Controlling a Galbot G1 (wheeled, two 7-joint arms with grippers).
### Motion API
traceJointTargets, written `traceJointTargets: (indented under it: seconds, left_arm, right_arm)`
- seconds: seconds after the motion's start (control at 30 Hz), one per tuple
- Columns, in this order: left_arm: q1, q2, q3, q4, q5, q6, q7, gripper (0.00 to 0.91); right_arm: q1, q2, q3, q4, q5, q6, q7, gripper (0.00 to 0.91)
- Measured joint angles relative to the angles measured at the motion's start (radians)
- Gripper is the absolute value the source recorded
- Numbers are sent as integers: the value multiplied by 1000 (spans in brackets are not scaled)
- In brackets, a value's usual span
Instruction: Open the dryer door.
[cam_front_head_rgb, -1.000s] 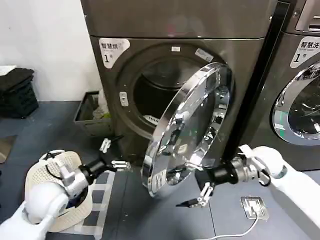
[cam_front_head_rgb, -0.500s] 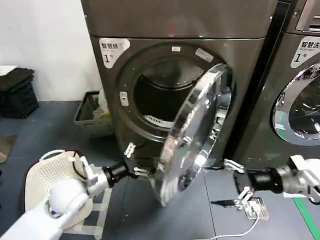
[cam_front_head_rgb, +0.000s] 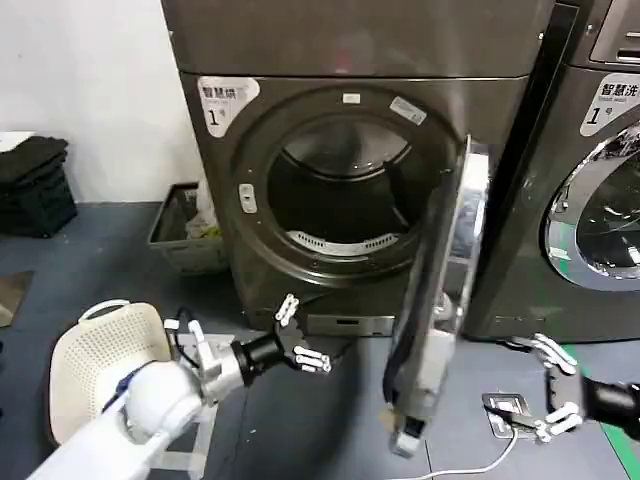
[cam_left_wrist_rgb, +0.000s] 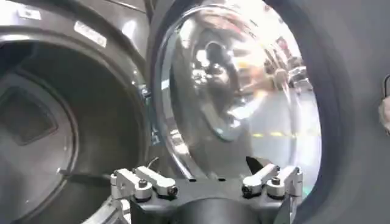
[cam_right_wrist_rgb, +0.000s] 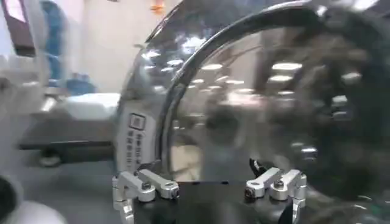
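The dryer door now stands nearly edge-on to my head camera, hinged at the right of the round drum opening; half a second ago it still hung at a slant across that opening, and a second ago its chrome face covered only the right part of it. The swing has therefore carried the door well past halfway, and the perforated drum interior is exposed across almost its full width. My left gripper sits low in front of the machine, below the opening and to the left of the door's lower edge, fingers spread and holding nothing; in the left wrist view, the left gripper faces the door's grey inner side with its clear bowl-shaped window, apart from it. My right gripper has drawn back to the far right, near the floor and a small plate with a white cable, also spread and empty; a second ago it was just beside the door's lower rim. I judge the task essentially complete: the door is free of both grippers and open.
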Motion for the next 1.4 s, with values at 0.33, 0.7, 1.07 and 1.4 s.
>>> traceJointTargets:
  seconds: [0.33, 0.7, 1.07, 1.4]
  left_arm:
    - [-97, -56, 132, 45, 27, -3, -10, 907]
    - [-224, -159, 279, 128, 39, -17, -27, 907]
    - [-314, -256, 370, 234, 47, -18, -58, 907]
    - [-375, -336, 420, 306, 43, -22, -73, 907]
  right_arm:
    - [-146, 214, 218, -12, -41, 159, 185, 907]
    - [-156, 429, 347, -73, -237, 200, 623, 907]
    - [-108, 540, 457, -169, -377, 93, 988, 907]
    - [-66, 612, 539, -169, -414, -22, 1163, 907]
